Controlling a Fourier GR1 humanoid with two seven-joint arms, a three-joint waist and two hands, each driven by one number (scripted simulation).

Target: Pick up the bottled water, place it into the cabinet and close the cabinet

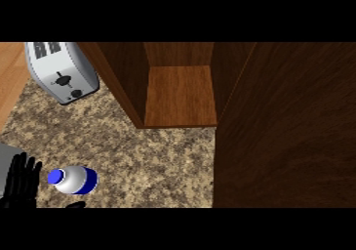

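Down at the near edge, the left hand [20,180] shows at the lower left corner, fingers straight and pointing up the view, lying side by side and holding nothing. Its thumb tip pokes in just below the bottle. Right beside those fingers, a small gap apart, stands the bottled water [74,179], seen from above: blue cap toward the hand, pale rounded body behind it, upright on the speckled granite table [148,156]. The bottle is untouched, on the table's near left part, well apart from the cabinet.

A grey forearm piece sits behind the hand at the left edge. The right hand does not show anywhere.

Moving out across the stone, the cabinet [180,93] stands open, its wooden shelf floor bare to the eye between two dark side walls. Its big dark door [288,132] swings out along the right, filling that whole side of the view.

Farthest out, top left, a silver toaster [62,71] sits tilted on the table, slots and lever showing, next to the cabinet's left wall.
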